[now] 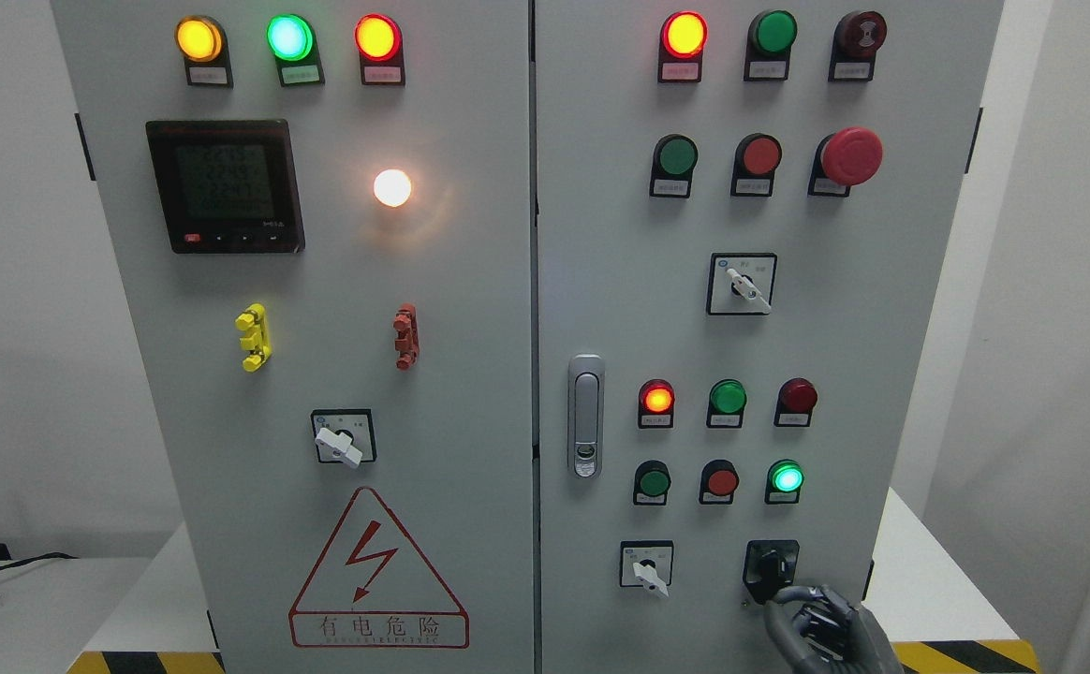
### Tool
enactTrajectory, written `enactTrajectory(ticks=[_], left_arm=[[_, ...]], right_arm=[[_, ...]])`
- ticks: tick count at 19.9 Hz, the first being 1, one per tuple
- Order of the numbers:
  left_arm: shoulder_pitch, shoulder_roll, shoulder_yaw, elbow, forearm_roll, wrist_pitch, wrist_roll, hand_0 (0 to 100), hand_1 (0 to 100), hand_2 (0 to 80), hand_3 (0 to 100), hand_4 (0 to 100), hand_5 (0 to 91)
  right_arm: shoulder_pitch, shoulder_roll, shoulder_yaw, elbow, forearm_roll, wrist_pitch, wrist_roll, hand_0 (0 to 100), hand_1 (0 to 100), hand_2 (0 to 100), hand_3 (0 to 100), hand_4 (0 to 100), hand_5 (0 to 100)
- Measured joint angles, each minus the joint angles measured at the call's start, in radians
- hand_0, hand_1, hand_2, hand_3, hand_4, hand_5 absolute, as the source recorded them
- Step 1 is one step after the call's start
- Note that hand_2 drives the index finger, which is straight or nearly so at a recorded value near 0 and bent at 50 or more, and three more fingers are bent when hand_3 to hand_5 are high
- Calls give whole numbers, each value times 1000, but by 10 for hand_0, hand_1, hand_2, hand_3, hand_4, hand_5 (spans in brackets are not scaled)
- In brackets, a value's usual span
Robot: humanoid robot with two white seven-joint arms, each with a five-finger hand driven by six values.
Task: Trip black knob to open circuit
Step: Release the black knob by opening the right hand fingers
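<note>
Electrical test lab or training room, by the look of it: big grey control cabinet point(470, 374) front and centre, lit indicator lamps point(290, 37) across its top, digital meter point(225, 185) upper left, shock-warning triangle point(376, 571) low down, hazard-striped tape point(966, 653) at its foot, plain white walls point(11, 328) either side.

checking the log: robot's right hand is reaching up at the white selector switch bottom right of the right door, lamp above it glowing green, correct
Not quite. In the head view the right hand reaches up at the black rotary knob, not the white selector switch to its left. The round lamp above it does glow green.
</note>
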Motion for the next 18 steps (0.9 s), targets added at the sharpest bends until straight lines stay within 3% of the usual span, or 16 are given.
enactTrajectory(ticks=[18], left_arm=[[0,0,0,0,0,0,0,120,389,0,0,0,0]], right_arm=[[14,-5,-22,1,1,0,18,477,788,476,843,774,803]])
